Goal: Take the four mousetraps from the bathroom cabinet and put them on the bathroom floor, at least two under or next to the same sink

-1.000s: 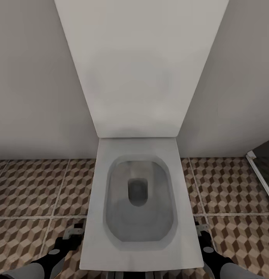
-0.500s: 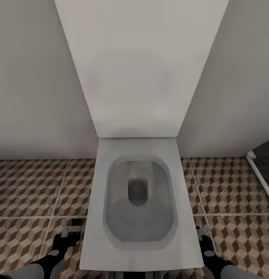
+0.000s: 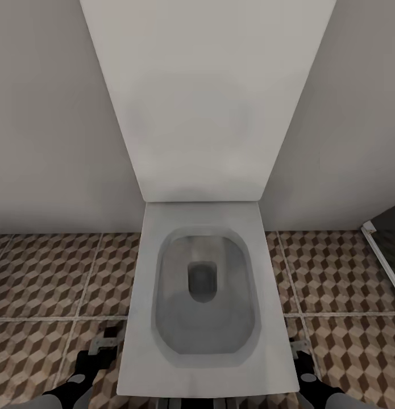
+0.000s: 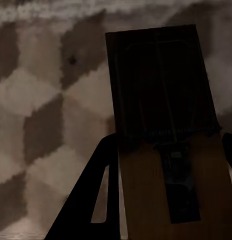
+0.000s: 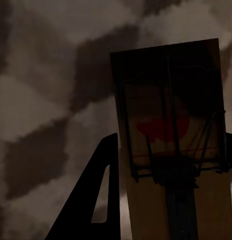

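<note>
1. Here the left gripper (image 3: 103, 342) hangs low beside the white rectangular toilet (image 3: 203, 295), just above the cube-patterned brown and beige tiled bathroom floor (image 3: 44, 272); the right gripper (image 3: 298, 347) hangs likewise on the toilet's other side.
2. In the left wrist view, a small flat tan wooden mousetrap with dark wire (image 4: 166, 130) sits pinched between that gripper's fingers (image 4: 93, 200) and juts out beyond the tips toward the tiles.
3. In the right wrist view, a second tan wooden mousetrap with a red mark (image 5: 171, 130) is clamped the same way between the right fingers (image 5: 96, 195), with the tile pattern close ahead of it.
4. Judging from this, each trap is held flat and tip-forward so that it can be laid on the floor without tipping; both grippers look low enough for release.
5. Room is tight inward: the toilet's side edge lies just beside each gripper. Outward of each gripper the tiles run bare, though beyond the right one a dark glass-walled shower base with a pale frame (image 3: 385, 250) limits the space.
6. No sink is in view, so how near one is cannot be told.
</note>
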Tool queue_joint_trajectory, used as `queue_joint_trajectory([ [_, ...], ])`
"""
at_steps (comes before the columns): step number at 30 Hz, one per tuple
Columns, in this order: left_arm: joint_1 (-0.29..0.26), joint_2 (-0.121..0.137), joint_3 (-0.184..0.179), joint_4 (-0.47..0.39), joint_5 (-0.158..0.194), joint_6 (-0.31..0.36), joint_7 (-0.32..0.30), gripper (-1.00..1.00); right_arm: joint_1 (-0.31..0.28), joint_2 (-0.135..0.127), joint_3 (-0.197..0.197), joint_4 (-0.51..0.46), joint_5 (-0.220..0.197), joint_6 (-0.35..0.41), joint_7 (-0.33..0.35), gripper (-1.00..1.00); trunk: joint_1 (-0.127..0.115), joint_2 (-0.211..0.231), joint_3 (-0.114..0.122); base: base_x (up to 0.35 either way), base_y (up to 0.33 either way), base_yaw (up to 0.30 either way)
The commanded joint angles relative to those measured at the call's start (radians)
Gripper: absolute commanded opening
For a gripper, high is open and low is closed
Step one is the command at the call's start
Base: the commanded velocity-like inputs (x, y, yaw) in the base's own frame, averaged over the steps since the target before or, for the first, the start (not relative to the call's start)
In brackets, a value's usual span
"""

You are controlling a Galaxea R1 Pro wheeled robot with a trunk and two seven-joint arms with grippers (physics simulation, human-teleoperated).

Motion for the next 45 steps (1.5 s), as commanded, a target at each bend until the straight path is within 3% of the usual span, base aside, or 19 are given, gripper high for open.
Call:
queue_joint_trajectory([
  [1,0.002,0.0,-0.009,0.0,0.001,-0.001,0.009,-1.0,-0.001,0.0,0.001,0.001,0.007,-0.002,-0.004,-1.0,0.0,0.0,-0.001,0.0,0.0,0.0],
  [14,0.036,-0.006,-0.009,0.0,0.002,0.0,0.009,-1.0,-0.002,0.004,0.0,0.026,0.007,-0.002,-0.004,-1.0,0.0,0.0,-0.001,0.0,0.0,0.0],
  [45,0.041,-0.021,-0.01,0.006,0.003,0.018,0.009,-1.0,-0.003,0.002,0.0,0.029,0.007,0.006,-0.002,-1.0,0.0,0.0,-0.001,0.0,0.0,0.0],
])
